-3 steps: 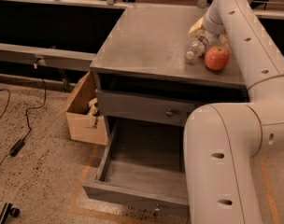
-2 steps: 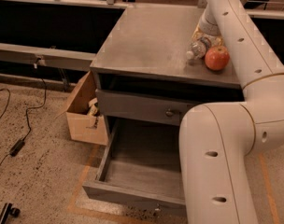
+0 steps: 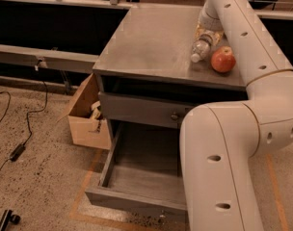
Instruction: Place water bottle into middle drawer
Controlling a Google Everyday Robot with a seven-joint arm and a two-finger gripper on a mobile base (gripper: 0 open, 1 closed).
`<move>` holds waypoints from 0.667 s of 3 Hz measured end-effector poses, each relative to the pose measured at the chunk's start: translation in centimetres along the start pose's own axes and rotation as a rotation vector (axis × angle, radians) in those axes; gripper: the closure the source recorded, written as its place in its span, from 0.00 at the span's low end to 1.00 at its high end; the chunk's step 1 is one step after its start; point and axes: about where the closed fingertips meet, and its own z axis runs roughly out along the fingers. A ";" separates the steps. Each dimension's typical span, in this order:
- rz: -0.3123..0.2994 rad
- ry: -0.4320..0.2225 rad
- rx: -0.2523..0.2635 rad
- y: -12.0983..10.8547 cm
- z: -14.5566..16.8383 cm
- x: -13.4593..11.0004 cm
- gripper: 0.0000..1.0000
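Observation:
The water bottle [image 3: 201, 47] lies on its side on the grey cabinet top [image 3: 151, 42], white cap toward the front, just left of a red apple [image 3: 223, 59]. My gripper [image 3: 207, 31] is at the bottle's far end, right over it, mostly hidden by my white wrist. The middle drawer [image 3: 141, 177] stands pulled open low at the cabinet front, its flat grey floor bare where it shows. My big white arm [image 3: 233, 143] covers the drawer's right part.
A closed drawer front with a round knob [image 3: 174, 115] sits above the open drawer. An open cardboard box [image 3: 86, 114] stands on the floor left of the cabinet. A cable and a small black block [image 3: 16, 150] lie on the floor at far left.
My arm has shifted a little to the left and my wrist has settled over the bottle's far end. The bottle has turned a little and the apple has stayed where it was.

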 end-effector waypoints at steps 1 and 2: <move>-0.033 -0.085 0.099 -1.5 -3.0 -2.3 1.00; -0.071 -0.253 0.208 -3.6 -4.6 -8.0 1.00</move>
